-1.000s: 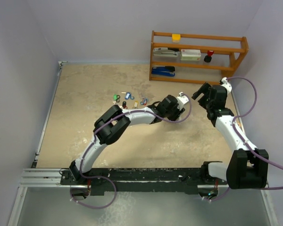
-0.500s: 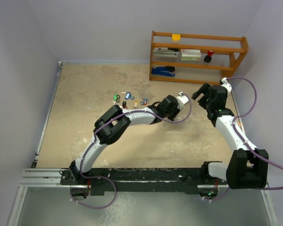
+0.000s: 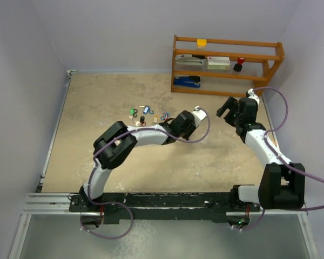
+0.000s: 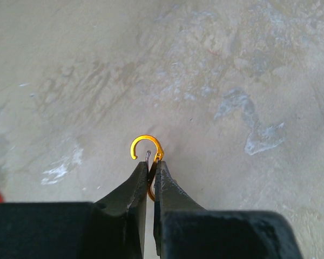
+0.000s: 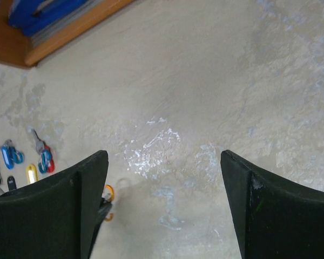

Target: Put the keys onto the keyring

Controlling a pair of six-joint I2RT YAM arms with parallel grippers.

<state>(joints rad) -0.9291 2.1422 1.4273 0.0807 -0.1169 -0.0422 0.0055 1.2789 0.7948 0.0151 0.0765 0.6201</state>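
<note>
**Hold the ring steady, bring a key to its gap**

The left gripper (image 4: 151, 165) is pressed together on the middle of the orange keyring (image 4: 146, 147). A hook shows on each side of the fingertips. The upper hook has a gap on its lower left, with a thin grey gate beside it. Whether the ring hangs clear of the table (image 3: 97, 151) cannot be told from the wrist view.

The right gripper (image 5: 163, 162) is spread wide and holds nothing, out over bare table on the right. The keys (image 3: 146, 110) lie loose in a small cluster at the far middle of the table, just left of the left gripper and well apart from the right one. None is on the ring yet.

The step in hand is likely presenting the ring for threading. Doing it well probably means:

- keeping the pinch firm, since so thin a ring could swivel between the pads;
- turning the gap towards the right arm;
- having the right gripper take one key by its coloured head, so that the hole stays free;
- choosing a key at the edge of the cluster, so that the neighbours are not dragged along.
</note>
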